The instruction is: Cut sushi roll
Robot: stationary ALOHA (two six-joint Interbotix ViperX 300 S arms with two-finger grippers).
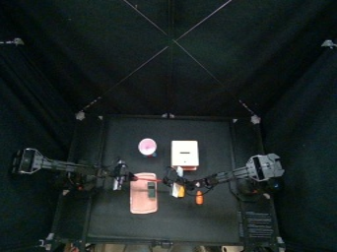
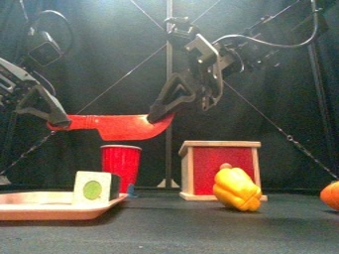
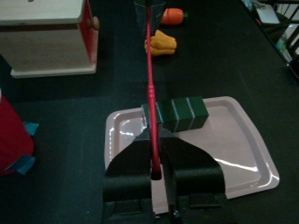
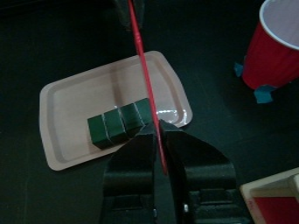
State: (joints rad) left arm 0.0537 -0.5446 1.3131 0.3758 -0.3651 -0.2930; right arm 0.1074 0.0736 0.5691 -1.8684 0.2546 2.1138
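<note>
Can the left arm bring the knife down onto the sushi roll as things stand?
Probably yes. The left claw grips the red knife, whose blade runs over the sushi roll on the pink tray, with nothing between. The right claw holds the blade's other end, so both must descend together.

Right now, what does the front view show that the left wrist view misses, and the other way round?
Front view only: the blade's broad side and the pale end face of the sushi roll. Left wrist view only: the roll's dark top, and the blade seen edge-on, crossing near one end of the roll. Both: the left claw shut on the knife, the right claw gripping its tip, the pink tray, the wooden box, the red cup and the yellow pepper.
</note>
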